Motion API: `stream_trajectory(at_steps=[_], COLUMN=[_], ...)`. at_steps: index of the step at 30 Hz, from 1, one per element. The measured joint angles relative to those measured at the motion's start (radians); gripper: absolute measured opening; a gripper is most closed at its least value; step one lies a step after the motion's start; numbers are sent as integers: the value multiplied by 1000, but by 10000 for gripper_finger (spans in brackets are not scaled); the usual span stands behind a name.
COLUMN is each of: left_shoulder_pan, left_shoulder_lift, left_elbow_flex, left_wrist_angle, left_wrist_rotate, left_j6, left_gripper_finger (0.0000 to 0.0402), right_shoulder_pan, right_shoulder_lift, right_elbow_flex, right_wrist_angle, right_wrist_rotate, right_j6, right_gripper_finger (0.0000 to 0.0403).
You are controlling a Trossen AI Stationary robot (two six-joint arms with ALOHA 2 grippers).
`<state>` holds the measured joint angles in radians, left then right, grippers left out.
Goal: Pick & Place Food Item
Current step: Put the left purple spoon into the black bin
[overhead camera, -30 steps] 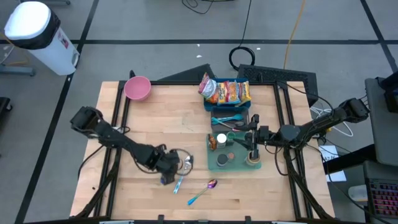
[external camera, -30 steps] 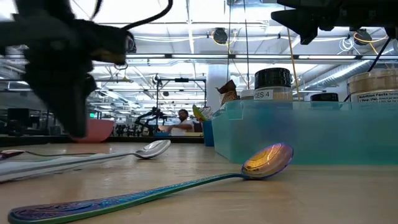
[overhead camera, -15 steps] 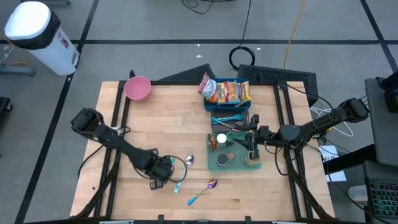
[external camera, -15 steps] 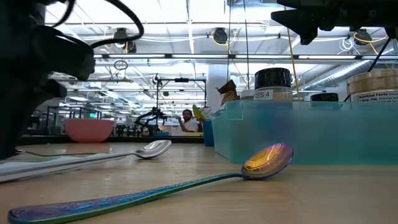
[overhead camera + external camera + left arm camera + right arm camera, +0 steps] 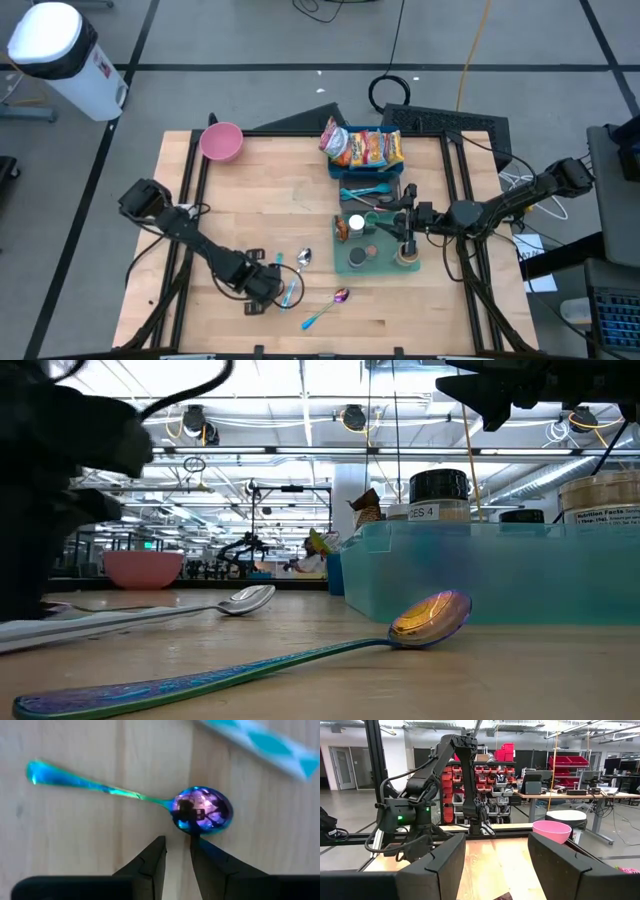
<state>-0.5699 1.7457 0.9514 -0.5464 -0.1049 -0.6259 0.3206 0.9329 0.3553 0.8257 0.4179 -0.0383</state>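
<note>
Wooden table (image 5: pixel 250 185) under my cameras carried a teal tray (image 5: pixel 375 255) of jars near its right side, where my right gripper (image 5: pixel 405 222) hung with fingers set apart, holding nothing. Snack packets (image 5: pixel 362 148), the food items, sat in a blue bin (image 5: pixel 368 172) at the far edge. My left gripper (image 5: pixel 177 851) hovered low near the front edge, its fingers nearly together and empty, tips just beside the iridescent spoon (image 5: pixel 200 814). A silver spoon (image 5: pixel 302 258) lay nearby.

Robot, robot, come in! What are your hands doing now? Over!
Left gripper nearly shut, empty, just short of the purple spoon. Right gripper open, empty, above the teal tray. Snack packets untouched in their bin.
</note>
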Motion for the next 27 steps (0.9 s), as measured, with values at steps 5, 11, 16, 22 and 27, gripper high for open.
stream_trajectory(at_steps=[5, 11, 16, 22, 27], left_shoulder_pan=[29, 57, 70, 64, 74], left_shoulder_lift=[5, 6, -9, -9, -9], left_elbow_flex=[-3, 0, 2, 1, -4], left_wrist_angle=[108, 319, 300, 288, 292], left_wrist_rotate=[-9, -73, -45, -134, -183], left_j6=[92, 285, 422, 508, 558], left_gripper_finger=[97, 97, 97, 111, 163], right_shoulder_pan=[0, 0, 0, 0, 0], right_shoulder_lift=[0, 0, 0, 0, 0], right_elbow_flex=[0, 0, 0, 0, 0], right_wrist_angle=[0, -5, -7, -6, -7], right_wrist_rotate=[0, 0, 0, 0, 0], right_j6=[0, 0, 0, 0, 0], right_gripper_finger=[208, 208, 208, 208, 208])
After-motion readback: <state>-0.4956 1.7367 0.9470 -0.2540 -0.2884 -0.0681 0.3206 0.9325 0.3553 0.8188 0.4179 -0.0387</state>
